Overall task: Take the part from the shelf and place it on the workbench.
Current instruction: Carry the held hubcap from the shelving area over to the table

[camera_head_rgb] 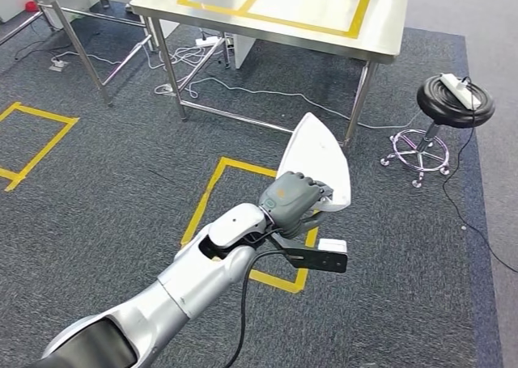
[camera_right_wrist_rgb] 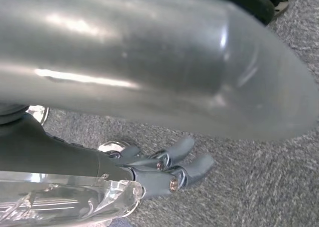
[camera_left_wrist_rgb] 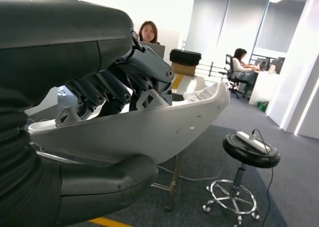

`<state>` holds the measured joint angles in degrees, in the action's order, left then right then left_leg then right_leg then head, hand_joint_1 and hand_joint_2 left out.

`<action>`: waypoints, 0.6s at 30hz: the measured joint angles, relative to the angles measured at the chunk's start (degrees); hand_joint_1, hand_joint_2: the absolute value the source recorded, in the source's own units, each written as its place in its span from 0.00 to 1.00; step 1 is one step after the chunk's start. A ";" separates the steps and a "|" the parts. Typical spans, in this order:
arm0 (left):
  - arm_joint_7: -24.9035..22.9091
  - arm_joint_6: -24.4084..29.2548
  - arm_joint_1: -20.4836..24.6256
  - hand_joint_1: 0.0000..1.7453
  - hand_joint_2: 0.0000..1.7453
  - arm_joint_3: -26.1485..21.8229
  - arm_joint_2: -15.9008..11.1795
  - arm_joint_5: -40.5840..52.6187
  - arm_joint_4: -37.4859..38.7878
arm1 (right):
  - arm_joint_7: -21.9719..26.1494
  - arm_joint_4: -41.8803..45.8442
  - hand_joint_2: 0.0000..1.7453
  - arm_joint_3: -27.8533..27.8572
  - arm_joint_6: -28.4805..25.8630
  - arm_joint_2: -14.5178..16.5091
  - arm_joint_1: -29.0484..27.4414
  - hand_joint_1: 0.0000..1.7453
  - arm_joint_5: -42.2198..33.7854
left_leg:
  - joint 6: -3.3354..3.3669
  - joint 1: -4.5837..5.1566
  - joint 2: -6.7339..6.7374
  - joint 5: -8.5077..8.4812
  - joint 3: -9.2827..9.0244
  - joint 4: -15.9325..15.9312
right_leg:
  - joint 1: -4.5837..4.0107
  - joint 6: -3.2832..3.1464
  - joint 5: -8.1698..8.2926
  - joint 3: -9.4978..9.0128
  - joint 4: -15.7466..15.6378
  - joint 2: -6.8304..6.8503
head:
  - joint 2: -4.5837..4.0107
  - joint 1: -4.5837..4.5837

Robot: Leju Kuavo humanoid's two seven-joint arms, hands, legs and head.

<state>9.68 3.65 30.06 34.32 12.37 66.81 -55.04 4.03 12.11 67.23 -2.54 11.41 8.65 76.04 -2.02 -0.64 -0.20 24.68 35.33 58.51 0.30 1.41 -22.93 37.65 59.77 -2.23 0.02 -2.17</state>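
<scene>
Currently the left hand [camera_head_rgb: 292, 200] sits just right of centre in the head view, its fingers [camera_left_wrist_rgb: 109, 87] clamped over the rim of the white part [camera_head_rgb: 320, 159], thumb [camera_left_wrist_rgb: 109, 184] underneath, holding it in the air above the grey carpet [camera_head_rgb: 110, 190]. Across the upper middle of the frame stands the steel tabletop [camera_head_rgb: 379, 36] with yellow tape lines, well apart from the part. At the right edge a black stool [camera_head_rgb: 453, 101] carries a power strip [camera_head_rgb: 461, 89]. The right hand [camera_right_wrist_rgb: 165, 167] hangs over the carpet, fingers loosely apart, holding nothing.

Left hand [camera_head_rgb: 292, 198] clamped, arm outstretched
</scene>
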 joint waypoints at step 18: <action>-0.72 0.02 -0.05 1.00 1.00 0.06 0.48 0.45 0.00 | -0.01 0.00 0.00 0.00 -0.03 0.00 -0.04 0.00 0.14 | 0.79 0.18 -0.06 -0.30 -0.04 -0.25 | 0.06 1.57 0.77 -0.59 -1.23 0.19 | 0.00 -0.04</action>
<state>8.96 3.67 30.01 34.38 12.85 67.26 -55.04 4.02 12.11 67.23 -2.56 11.41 8.61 76.18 -1.23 -0.47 -0.26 24.38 35.30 58.26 0.37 2.98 -22.16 37.06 58.54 -2.04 0.02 -2.22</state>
